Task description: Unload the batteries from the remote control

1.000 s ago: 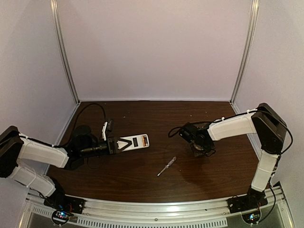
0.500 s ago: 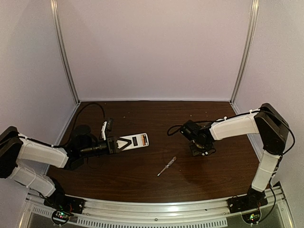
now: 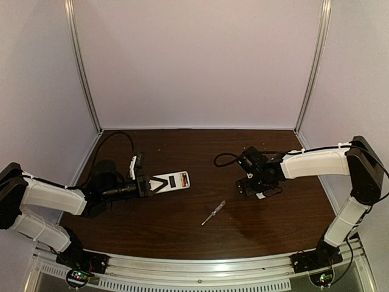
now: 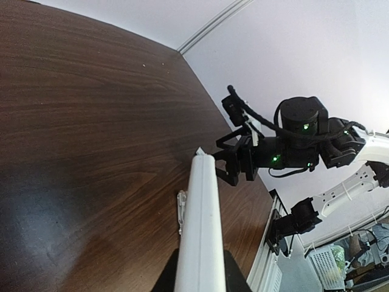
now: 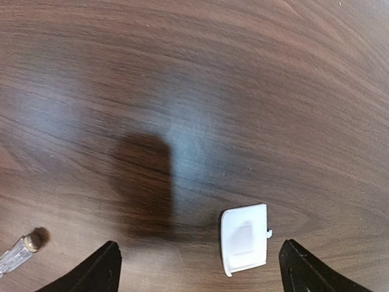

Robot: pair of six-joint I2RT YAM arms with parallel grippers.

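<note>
- Right arm: over the last second the elbow has swung out toward the right wall, and the wrist has pulled up and slightly back from the counter (image 3: 182,231).
- Right claw (image 3: 254,190): released. In the wrist view both fingertips stand spread wide at the bottom corners with nothing between them (image 5: 200,269).
- Small flat white plastic piece (image 5: 244,239): lies flat on the wood below the spread jaws, touching neither finger. It looks like the battery cover, just let go. The top view now shows it as a white fleck by the claw's near side (image 3: 260,195); a second ago the claw covered that spot.
- Left arm: no change across the three top views.
- Left claw (image 3: 148,185): clenched on the near end of the remote control (image 3: 171,182).
- Remote control: held low over the left-centre of the counter, its far end pointing toward the right arm. The left wrist view sees it edge-on (image 4: 200,225).
- Batteries: none seen loose on the counter. The remote's upper face shows a dark patch and an orange patch, too small to say whether these are cells or something else.
- Screwdriver (image 3: 213,213): rests alone in mid-counter, between the two arms and near neither claw.

Judgement: the cover step seems finished and the right claw is free. The cells are probably still seated, so next comes a reach across to the held remote. The risk there is small parts rolling once they are pried out.
</note>
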